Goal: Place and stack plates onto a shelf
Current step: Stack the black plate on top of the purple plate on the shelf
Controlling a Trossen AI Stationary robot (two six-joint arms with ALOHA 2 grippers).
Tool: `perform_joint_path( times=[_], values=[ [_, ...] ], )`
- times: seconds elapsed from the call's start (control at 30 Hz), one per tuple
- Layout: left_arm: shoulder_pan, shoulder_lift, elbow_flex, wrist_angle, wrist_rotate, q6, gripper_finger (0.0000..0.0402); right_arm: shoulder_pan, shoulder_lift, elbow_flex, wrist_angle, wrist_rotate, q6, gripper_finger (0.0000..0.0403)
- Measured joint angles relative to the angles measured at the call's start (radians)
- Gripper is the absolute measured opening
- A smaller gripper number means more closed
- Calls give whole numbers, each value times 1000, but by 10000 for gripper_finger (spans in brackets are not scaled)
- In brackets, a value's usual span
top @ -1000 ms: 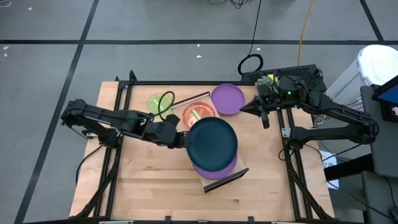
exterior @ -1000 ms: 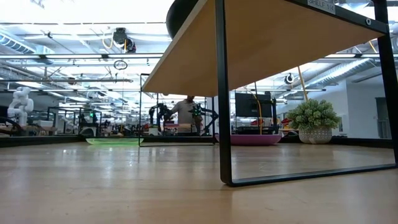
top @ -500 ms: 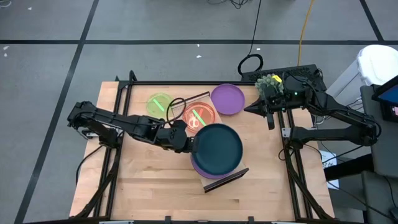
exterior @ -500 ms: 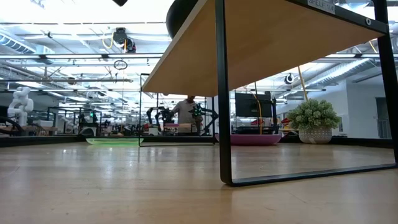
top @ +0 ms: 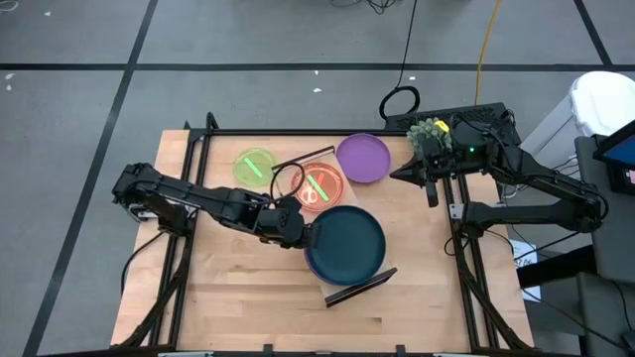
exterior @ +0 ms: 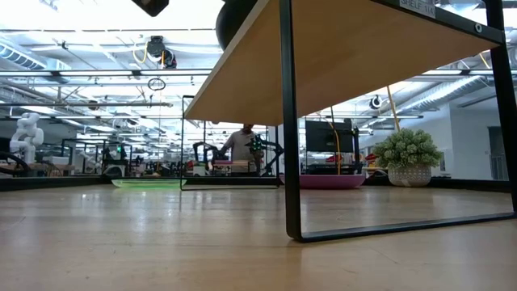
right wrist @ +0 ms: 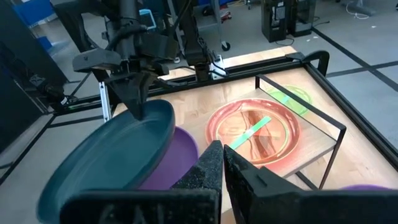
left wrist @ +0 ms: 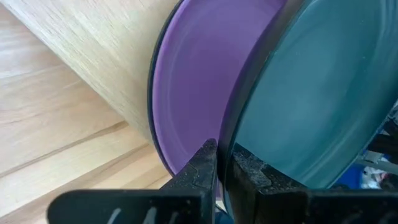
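Note:
My left gripper [top: 301,228] is shut on a large dark teal-black plate [top: 347,243] above a large purple plate [top: 313,266] that lies on the near half of the light-wood shelf [top: 362,288]. The left wrist view shows the teal plate [left wrist: 317,93] tilted over the purple one [left wrist: 193,81]. A small pink-red plate [top: 317,185] lies on the shelf's far half. My right gripper [top: 407,175] waits shut near the table's far right edge, touching nothing. My left gripper [left wrist: 225,171] pinches the teal plate's rim [left wrist: 229,140] at its left side, one finger on the upper face and one underneath. The fingers come from the table's left, slanting down. The held edge [right wrist: 144,111] stays raised and the plate slopes down over the purple plate; whether they touch I cannot tell.
A small green plate [top: 255,165] lies on the table left of the shelf's far rail. A second purple plate [top: 362,159] lies near the far edge, beside my right gripper. Bare wood tabletop [top: 238,297] spreads along the near side. The table's black frame [top: 189,198] borders it.
My left gripper has moved right and a little toward the near edge while sinking, carrying the teal plate. The plate now sits lower and more squarely over the purple plate, hiding most of it. My right gripper has shifted slightly toward the right.

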Motion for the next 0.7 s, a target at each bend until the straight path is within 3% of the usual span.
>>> perform_joint_path(
  times=[0.7],
  values=[
    [2,0,0,-59,0,-35,28,0,0,0,-8,-1,0,0]
  ],
)
